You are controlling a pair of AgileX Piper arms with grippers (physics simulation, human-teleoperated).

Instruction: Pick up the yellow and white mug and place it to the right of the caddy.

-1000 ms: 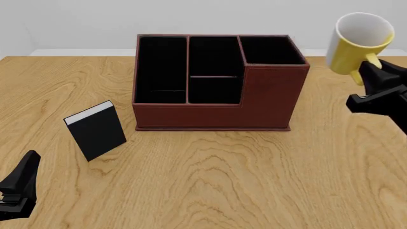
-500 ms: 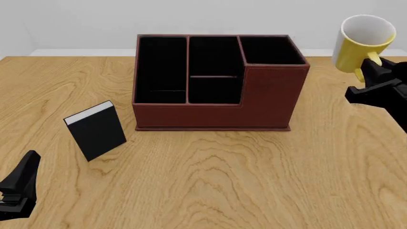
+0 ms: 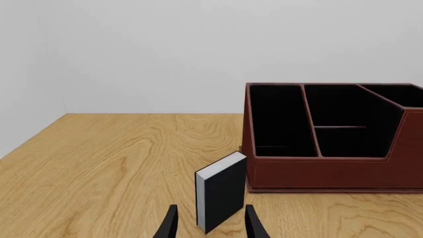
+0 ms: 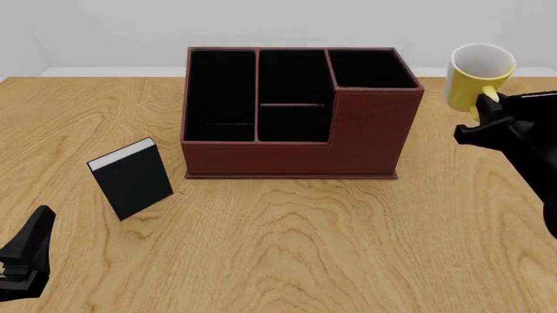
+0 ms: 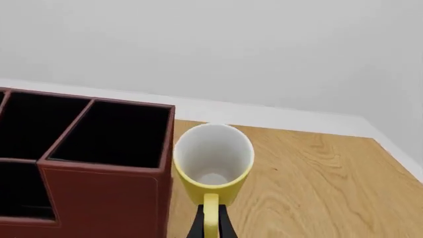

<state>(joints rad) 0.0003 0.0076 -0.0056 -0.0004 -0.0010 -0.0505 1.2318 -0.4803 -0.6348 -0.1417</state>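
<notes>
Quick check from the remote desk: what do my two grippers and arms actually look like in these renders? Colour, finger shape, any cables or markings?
Both are plain matte black. The left gripper shows two slim, slightly curved, tapering fingers; in the front view it is an angular black wedge. The right gripper is blocky and faceted on a thick black arm, with thin flat fingers. No cables, labels or markings are visible.

No text, label, brand, number or sign can be read anywhere. The caddy [image 4: 296, 114] has plain reddish-brown walls, the yellow and white mug [image 4: 477, 79] to its right is unmarked, and the black book [image 4: 132, 177] to its left has a blank cover.
</notes>
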